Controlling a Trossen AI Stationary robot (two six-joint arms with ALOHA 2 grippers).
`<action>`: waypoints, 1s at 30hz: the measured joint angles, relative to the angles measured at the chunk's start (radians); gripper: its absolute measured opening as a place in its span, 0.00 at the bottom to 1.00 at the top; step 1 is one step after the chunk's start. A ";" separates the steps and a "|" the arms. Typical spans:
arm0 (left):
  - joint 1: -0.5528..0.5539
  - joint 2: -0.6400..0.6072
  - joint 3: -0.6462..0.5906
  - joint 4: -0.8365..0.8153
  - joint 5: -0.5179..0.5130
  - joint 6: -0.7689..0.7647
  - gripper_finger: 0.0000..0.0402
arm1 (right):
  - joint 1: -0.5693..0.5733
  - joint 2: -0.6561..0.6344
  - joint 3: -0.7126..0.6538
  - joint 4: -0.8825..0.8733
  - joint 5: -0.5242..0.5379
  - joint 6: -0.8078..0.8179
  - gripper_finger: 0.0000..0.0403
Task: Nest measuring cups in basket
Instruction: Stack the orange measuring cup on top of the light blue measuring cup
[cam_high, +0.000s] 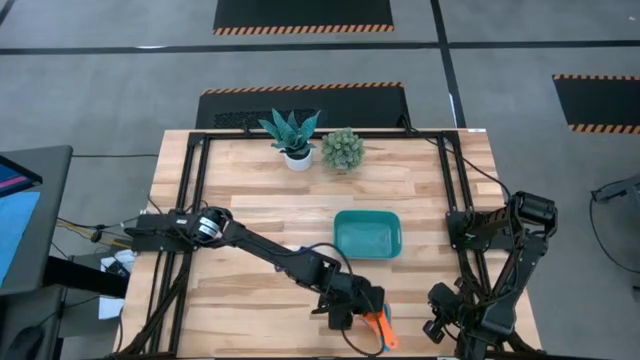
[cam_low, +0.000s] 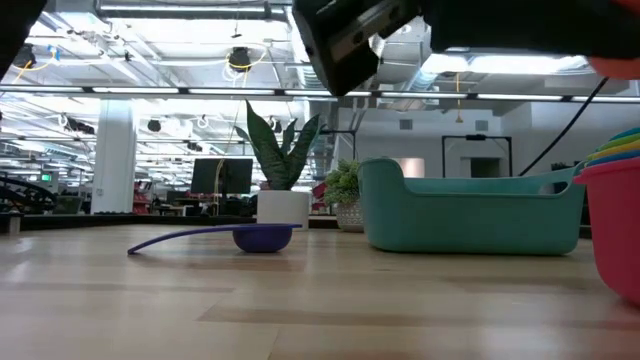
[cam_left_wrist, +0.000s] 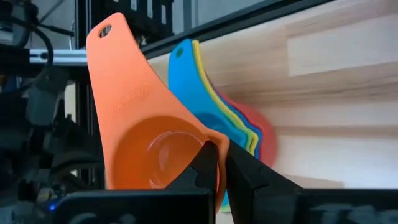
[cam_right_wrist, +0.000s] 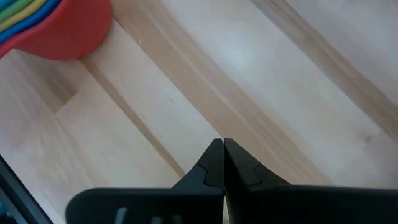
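Note:
My left gripper (cam_high: 362, 312) is near the table's front edge, shut on an orange measuring cup (cam_left_wrist: 143, 143). Right behind that cup is a nest of cups (cam_left_wrist: 239, 127): blue, yellow and green inside a red one (cam_low: 615, 225), which stands on the table. A dark blue cup (cam_low: 262, 237) lies apart on the wood, its handle stretched out along the table. The teal basket (cam_high: 367, 233) sits mid-table, beyond the left gripper. My right gripper (cam_right_wrist: 222, 146) is shut over bare wood at the front right, with the red cup (cam_right_wrist: 62, 31) a short way off. My left gripper pinches the orange cup's wall at the rim (cam_left_wrist: 210, 142), to one side of the handle, with one finger inside the bowl and one outside. The fingers slant down at it. The cup is tipped, its handle (cam_left_wrist: 109, 56) pointing away from the fingers, and it is clear of the table.
Two potted plants (cam_high: 295, 135) (cam_high: 343, 150) stand at the table's far edge. Dark frame rails (cam_high: 190, 200) run along the table's left and right sides. My left gripper and the nest of cups are between the basket and the front edge.

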 joint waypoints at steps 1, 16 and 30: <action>0.000 0.000 0.000 0.003 -0.001 0.002 0.00 | 0.000 0.000 0.000 0.000 0.000 -0.001 0.03; 0.009 -0.001 -0.010 0.021 -0.006 -0.039 0.09 | 0.000 0.000 0.001 0.008 -0.001 -0.030 0.03; 0.021 -0.002 -0.010 0.030 0.046 -0.050 0.09 | 0.000 0.000 0.001 0.020 -0.055 -0.030 0.03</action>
